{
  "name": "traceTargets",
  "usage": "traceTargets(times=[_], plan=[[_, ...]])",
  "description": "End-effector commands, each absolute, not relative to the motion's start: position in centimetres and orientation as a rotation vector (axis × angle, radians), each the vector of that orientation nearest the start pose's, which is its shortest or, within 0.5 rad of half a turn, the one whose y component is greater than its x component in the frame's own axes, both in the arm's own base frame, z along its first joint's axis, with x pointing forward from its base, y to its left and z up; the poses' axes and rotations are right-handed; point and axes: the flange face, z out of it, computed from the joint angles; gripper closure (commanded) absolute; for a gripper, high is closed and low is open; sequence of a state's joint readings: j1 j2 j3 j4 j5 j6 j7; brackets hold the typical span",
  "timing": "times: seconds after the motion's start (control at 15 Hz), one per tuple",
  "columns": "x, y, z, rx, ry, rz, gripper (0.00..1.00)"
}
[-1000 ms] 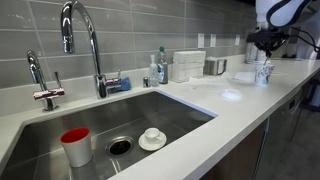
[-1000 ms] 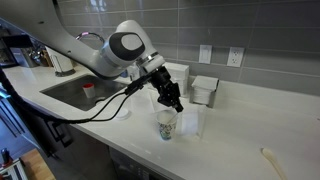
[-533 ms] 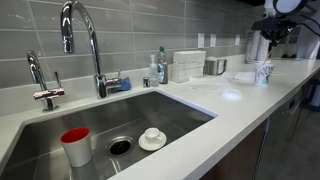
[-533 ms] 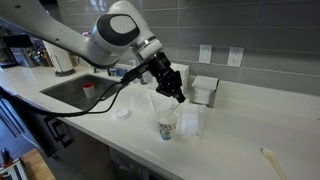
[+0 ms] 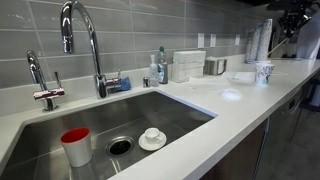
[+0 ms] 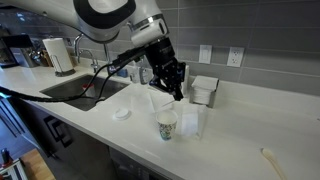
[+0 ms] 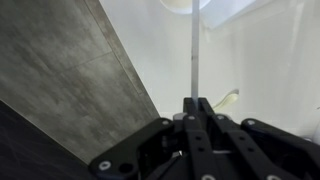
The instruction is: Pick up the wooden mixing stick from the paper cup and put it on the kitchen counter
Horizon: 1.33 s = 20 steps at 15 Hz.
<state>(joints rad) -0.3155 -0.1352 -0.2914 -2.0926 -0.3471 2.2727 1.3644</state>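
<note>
Hand [image 7: 196, 108] clamped on top end of wooden mixing stick [image 7: 193, 50]. Stick hangs tilted over paper cup [image 6: 167, 124], near edge of bench [image 6: 235, 125]. Stick prob. v. light, thin, stiff, snaps if bent. End grip OK.

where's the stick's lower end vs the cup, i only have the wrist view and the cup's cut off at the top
Observer: In an exterior view the gripper holds the wooden stick tilted above the paper cup. Its lower end is near the rim, but it is too thin to tell if it is clear.
Operator: what's next to the cup
Observer: A flat white sheet lies close beside it.
Operator: where's open counter
Observer: Bare kitchen counter runs on past that sheet, on the side away from the sink.
</note>
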Motion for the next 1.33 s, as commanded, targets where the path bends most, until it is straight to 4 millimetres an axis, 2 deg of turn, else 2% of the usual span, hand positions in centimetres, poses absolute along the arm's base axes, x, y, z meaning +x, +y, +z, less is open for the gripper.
traceTargets(times=[0.0, 0.13, 0.4, 0.67, 0.73, 0.8, 0.93, 1.27], plan=[[43.6, -34.8, 52.4, -1.745, 2.552, -0.522, 0.93], [43.8, -36.0, 52.9, -1.609, 2.543, -0.506, 0.94], [45.6, -39.2, 53.1, -1.398, 2.552, -0.522, 0.94], [48.4, -41.9, 51.1, -1.237, 2.584, -0.571, 0.94], [49.2, -42.1, 50.3, -1.24, 2.578, -0.551, 0.94], [47.5, -40.7, 51.9, -1.299, 2.564, -0.554, 0.93], [48.2, -41.0, 50.9, -1.307, 2.574, -0.546, 0.93], [47.9, -40.8, 52.0, -1.299, 2.56, -0.563, 0.92]])
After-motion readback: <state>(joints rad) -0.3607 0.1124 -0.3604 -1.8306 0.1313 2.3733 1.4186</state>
